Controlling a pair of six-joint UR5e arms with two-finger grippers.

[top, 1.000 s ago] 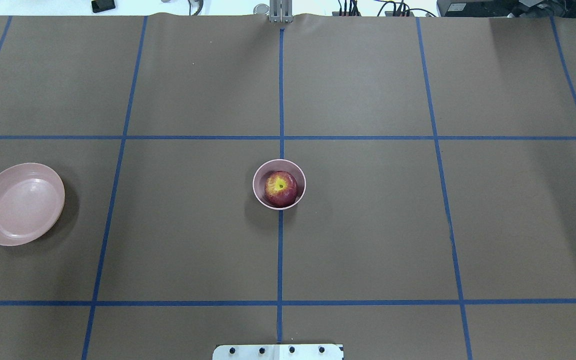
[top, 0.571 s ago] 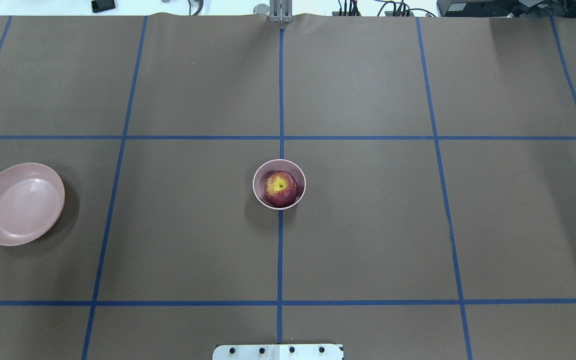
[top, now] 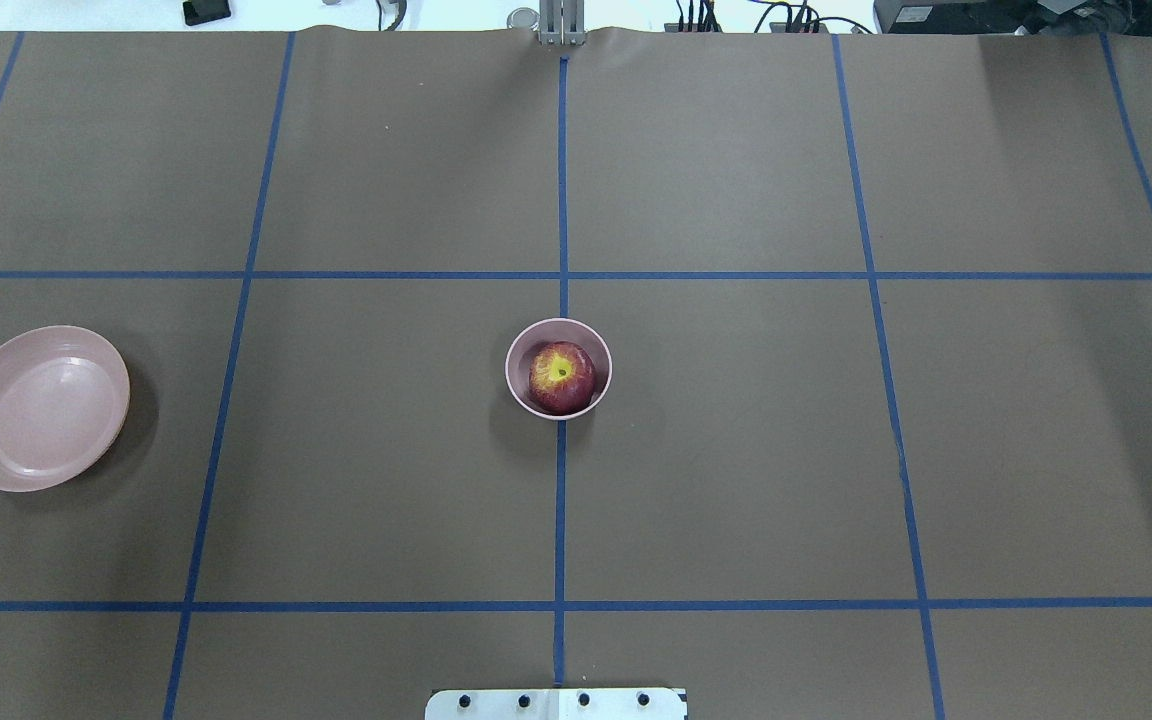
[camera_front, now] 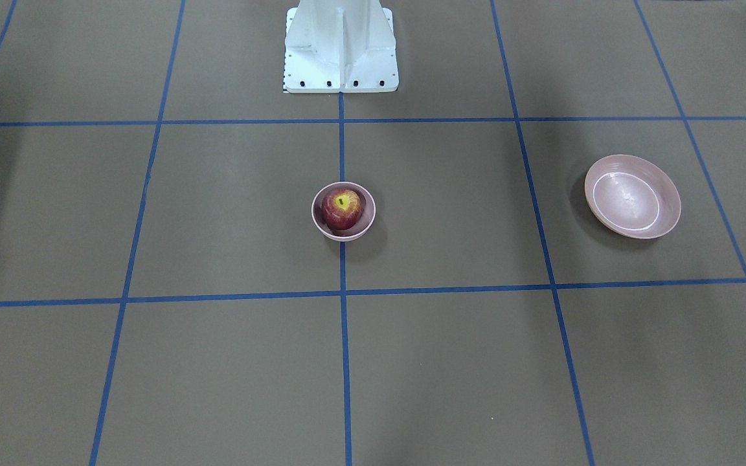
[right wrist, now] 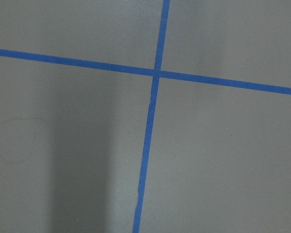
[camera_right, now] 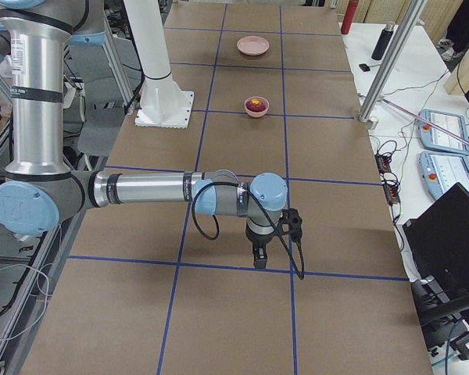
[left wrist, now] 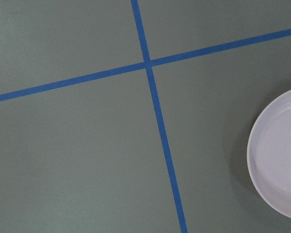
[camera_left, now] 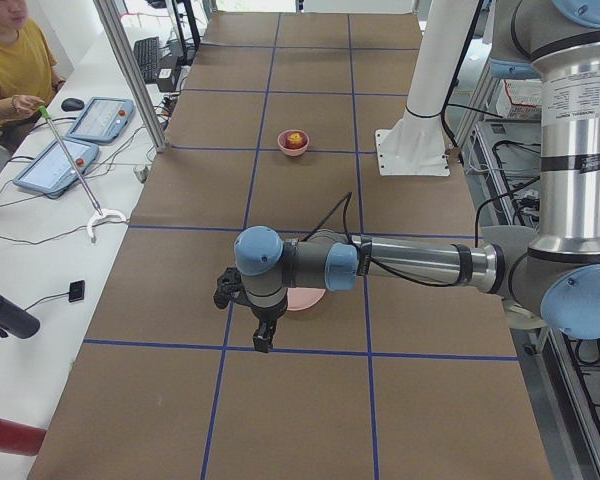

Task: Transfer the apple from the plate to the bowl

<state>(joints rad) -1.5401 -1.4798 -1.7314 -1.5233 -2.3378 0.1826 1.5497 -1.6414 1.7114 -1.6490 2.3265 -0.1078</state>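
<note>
The dark red apple (top: 562, 377) sits inside the small deep pink bowl (top: 517, 372), its yellow stem patch facing up. The bowl stands at the middle of a brown counter (top: 736, 450), right on the centre line of a grid of blue tape lines (top: 560, 500). The front-facing view shows the same: the apple (camera_front: 342, 207) fills most of the bowl (camera_front: 318, 223).

The wide, shallow pink plate (top: 41, 408) lies bare at the robot's left end of the counter, well apart from the bowl.

Neither arm shows in the overhead or front-facing views. In the side view from the robot's left, the near arm reaches across the counter and its left hand (camera_left: 264, 338) points down, close to the plate (camera_left: 302, 298), which is partly hidden behind the arm. Whether its fingers are wide or narrow cannot be told. The left wrist camera sees a tape crossing and part of the plate (left wrist: 281, 165) at its right edge.

From the robot's right, the right hand (camera_right: 259, 256) hangs over a tape line, far from the bowl (camera_right: 256, 108); its finger spacing cannot be told either.
</note>
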